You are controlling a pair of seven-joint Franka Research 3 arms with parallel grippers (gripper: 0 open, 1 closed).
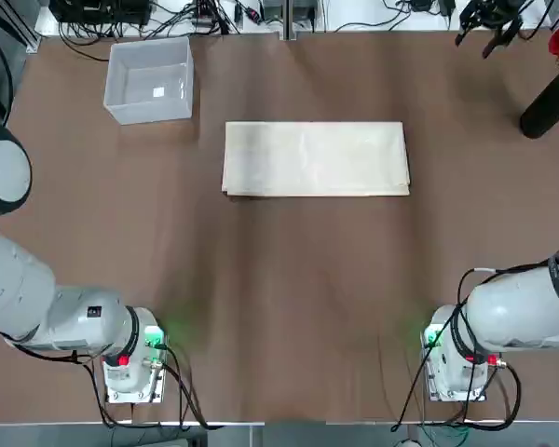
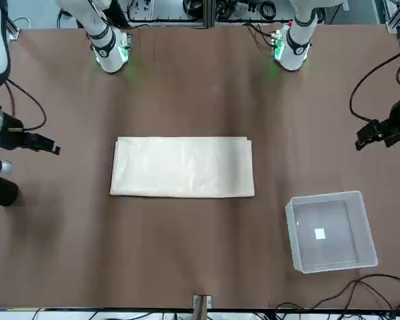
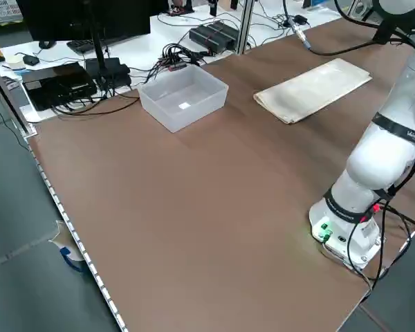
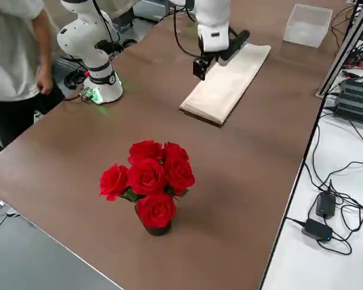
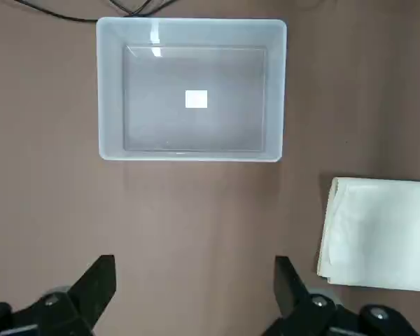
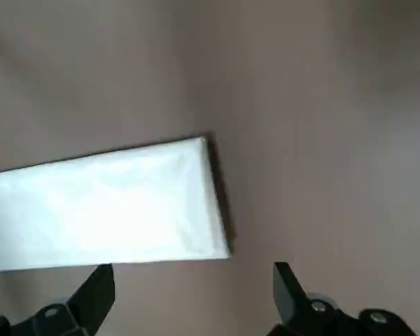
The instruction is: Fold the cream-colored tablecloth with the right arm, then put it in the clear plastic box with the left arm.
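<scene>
While roses (image 4: 148, 181) show only from the right side and the top, both end effectors spread — left end effector (image 5: 194, 290), right end effector (image 6: 193, 294).

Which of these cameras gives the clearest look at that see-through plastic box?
The left wrist view: the clear plastic box is seen large from straight above, showing all four walls and the white mark on its bottom. The top and front views show it smaller; the left side view at a slant; the right side view far off.

You see: one cream-colored tablecloth (image 1: 316, 159), one clear plastic box (image 1: 150, 79), one rose vase (image 4: 152, 180), two arms, one person (image 4: 15, 57).
</scene>
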